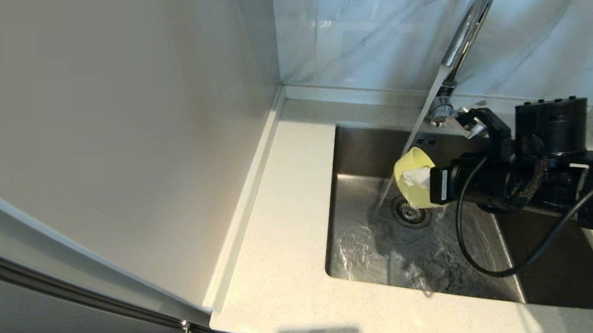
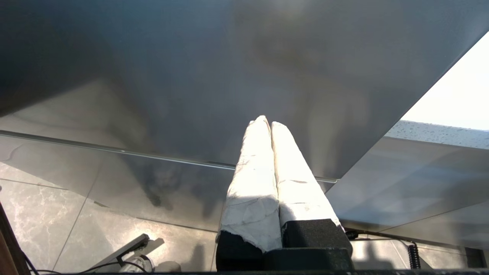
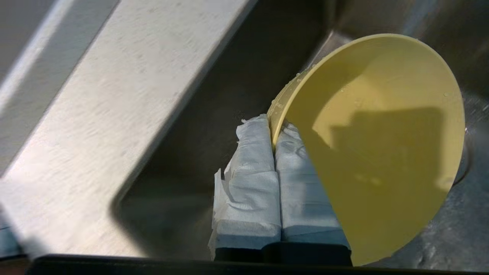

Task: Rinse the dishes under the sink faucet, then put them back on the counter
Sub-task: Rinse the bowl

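Speckled off-white tabletop fills the lower centre of the head frame, w/ a plain pale panel taking up the whole left side. Just past it, centre-right, sits the steel sink; water sheets across its floor around the drain strainer.

Over the drain, right of centre, the right tool comes in from the right edge on its black arm. Its padded fingers are pinched nearly together on the rim of the yellow bowl, one pad inside, one outside, per the right wrist view. Bowl is tipped on edge, opening facing the tool, and the stream from the faucet runs down past it on the left; looks like water hits the outer wall, though exact contact is hard to tell.

Left tool isn't in the head frame; its wrist view shows both pads pressed together w/ nothing between, parked above tabletop height near a cabinet face, tiled floor far below.

Handling, as a guess: bowl seems light, stiff, prob. plastic, not very fragile, but wet, so slippery. Droplets bead along the rim. A thin rim pinch is the only hold, so water pressure or a quick wrist turn could swing or slip it. A sliver of white at the far right edge may be the plate; chopsticks not visible.
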Motion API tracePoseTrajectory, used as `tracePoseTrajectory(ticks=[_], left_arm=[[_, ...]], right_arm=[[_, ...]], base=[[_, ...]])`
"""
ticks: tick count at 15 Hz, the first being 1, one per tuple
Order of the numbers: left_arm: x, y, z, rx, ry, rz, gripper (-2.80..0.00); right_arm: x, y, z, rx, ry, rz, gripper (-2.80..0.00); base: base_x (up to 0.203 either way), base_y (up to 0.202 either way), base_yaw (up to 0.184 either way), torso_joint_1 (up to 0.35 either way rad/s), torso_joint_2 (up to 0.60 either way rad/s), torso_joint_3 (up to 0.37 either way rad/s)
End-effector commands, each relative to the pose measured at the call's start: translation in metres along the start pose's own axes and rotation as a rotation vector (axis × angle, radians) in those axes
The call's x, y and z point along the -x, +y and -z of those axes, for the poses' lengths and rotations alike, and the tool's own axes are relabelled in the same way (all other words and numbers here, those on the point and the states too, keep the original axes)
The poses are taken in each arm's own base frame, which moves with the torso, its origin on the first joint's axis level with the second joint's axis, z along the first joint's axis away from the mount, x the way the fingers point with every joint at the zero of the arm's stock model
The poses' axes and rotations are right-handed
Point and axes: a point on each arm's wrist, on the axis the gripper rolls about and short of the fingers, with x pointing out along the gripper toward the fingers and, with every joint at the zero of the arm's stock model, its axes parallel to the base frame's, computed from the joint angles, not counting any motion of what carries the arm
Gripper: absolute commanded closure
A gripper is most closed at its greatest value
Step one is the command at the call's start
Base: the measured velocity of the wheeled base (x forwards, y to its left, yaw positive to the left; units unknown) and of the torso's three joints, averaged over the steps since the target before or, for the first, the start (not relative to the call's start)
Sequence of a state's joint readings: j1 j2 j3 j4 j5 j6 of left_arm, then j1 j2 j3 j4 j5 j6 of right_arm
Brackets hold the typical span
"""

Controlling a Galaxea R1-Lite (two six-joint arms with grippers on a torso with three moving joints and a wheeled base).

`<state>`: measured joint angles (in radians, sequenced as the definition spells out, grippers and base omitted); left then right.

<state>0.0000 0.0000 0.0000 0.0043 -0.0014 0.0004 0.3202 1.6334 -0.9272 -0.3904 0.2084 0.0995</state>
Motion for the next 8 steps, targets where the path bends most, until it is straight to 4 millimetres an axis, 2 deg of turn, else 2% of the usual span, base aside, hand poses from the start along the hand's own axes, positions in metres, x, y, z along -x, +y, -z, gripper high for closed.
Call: tracePoseTrajectory(ticks=[1,3,5,8], left_arm=[[0.000,0.000,0.000,0.000,0.000,0.000,0.00],[0.000,0.000,0.000,0.000,0.000,0.000,0.00],[0.000,0.000,0.000,0.000,0.000,0.000,0.00],[0.000,0.000,0.000,0.000,0.000,0.000,0.00]], right_arm=[[0.032,0.001,0.001,-0.036,-0.033,-0.012,0.00],[0.049,-0.002,0.002,-0.222,-0.048,-0.018,0.00],[0.060,-0.008,-0.004,-0.450,-0.093,-0.029,0.00],[0.079,-0.013,-0.010,-0.671,-0.201,-0.155,0.00]], base=[[0.000,0.000,0.000,0.000,0.00,0.000],[0.000,0.000,0.000,0.000,0.00,0.000],[0.000,0.000,0.000,0.000,0.00,0.000],[0.000,0.000,0.000,0.000,0.00,0.000]])
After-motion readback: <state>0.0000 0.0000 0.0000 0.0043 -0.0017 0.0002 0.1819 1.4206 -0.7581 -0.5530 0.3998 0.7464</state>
